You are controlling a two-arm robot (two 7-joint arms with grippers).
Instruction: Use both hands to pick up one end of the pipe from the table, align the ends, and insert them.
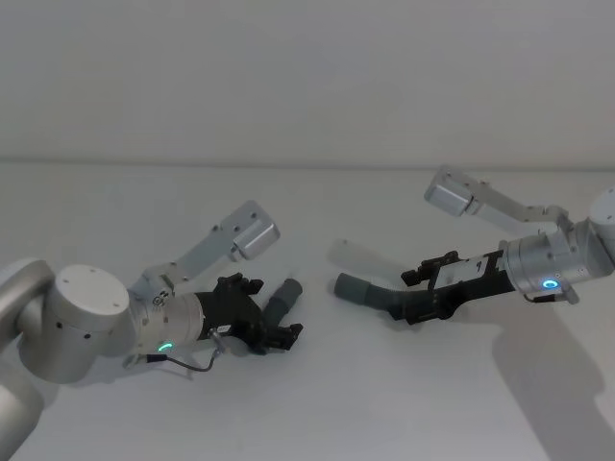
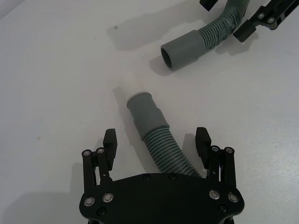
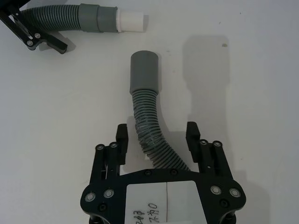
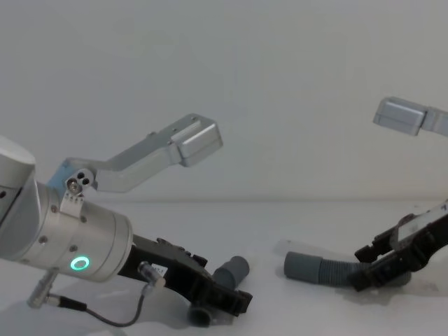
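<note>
Head view: the left gripper (image 1: 271, 310) is spread wide, straddling the left hose (image 2: 161, 144) without contact, its cuff (image 1: 290, 290) at one o'clock. The right gripper (image 1: 412, 297), likewise spread, straddles the right hose (image 1: 381, 297), its cuff (image 1: 350, 286) at nine o'clock, with bare table (image 1: 317, 384) between the cuffs.

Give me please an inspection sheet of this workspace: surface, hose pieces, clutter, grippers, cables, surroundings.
Surface: white table, plain.
Job's things: left hose piece and right hose piece rest on the table, their cuffs apart and not joined.
Clutter: nothing seen.
Grippers: left gripper, fingers open, straddles the left hose piece; right gripper, fingers open, straddles the right hose piece; a gap shows at each finger.
Cables: thin dark cable loops by the left wrist.
Surroundings: plain pale wall.
</note>
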